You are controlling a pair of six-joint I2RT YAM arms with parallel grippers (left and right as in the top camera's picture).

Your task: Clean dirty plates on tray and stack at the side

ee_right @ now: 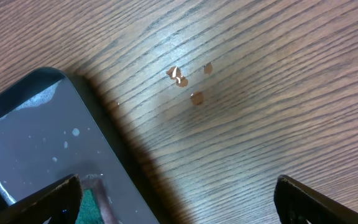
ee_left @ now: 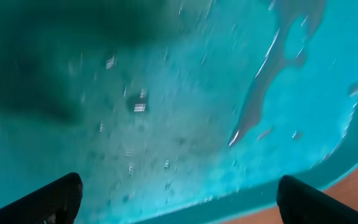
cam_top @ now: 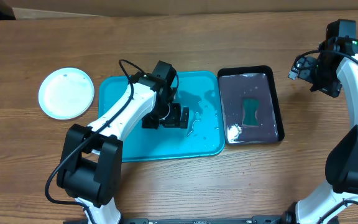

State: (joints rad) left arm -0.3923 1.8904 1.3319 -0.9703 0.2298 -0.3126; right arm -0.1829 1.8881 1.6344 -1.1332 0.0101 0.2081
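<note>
The turquoise tray lies at the table's middle, wet, with no plate visible on it. One white round plate lies on the bare wood to the left of the tray; I see no smears on it. The yellow-green and pale blue plates are out of view. My left gripper hovers low over the tray's floor, open and empty; the left wrist view shows its fingers wide apart over the wet tray. My right gripper is open and empty above the table, right of the black tray; its fingers are spread.
A black tray holding water and a green sponge stands right of the turquoise tray; its corner and the sponge show in the right wrist view. Water drops lie on the wood.
</note>
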